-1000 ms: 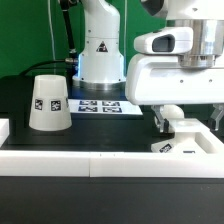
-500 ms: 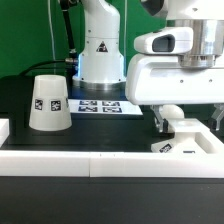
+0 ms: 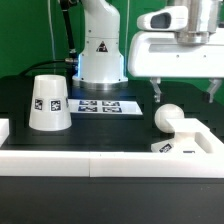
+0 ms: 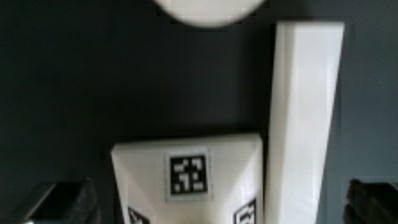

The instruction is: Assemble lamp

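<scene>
Along the near edge, a long white plastic rail (image 3: 90, 165) is bordering the black table (image 3: 110, 128). Just behind it, at the right, the lamp's flat angular white base (image 3: 162, 147), tagged with black-and-white squares, is lying on the table. The white ball-shaped bulb (image 3: 166, 117) is resting just beyond the base, beside a white side bar (image 3: 205, 133); the wrist view shows dark table between bulb (image 4: 210, 8) and base (image 4: 187, 175). The white two-finger gripper (image 3: 184, 93) is hovering above both, its fingers (image 3: 155, 93) spread wide and gripping nothing. At the left, well apart, the white truncated-cone shade (image 3: 48, 103) is standing narrow end up. Farther back, the marker board (image 3: 100, 106) is lying before the white robot pedestal (image 3: 100, 50).
</scene>
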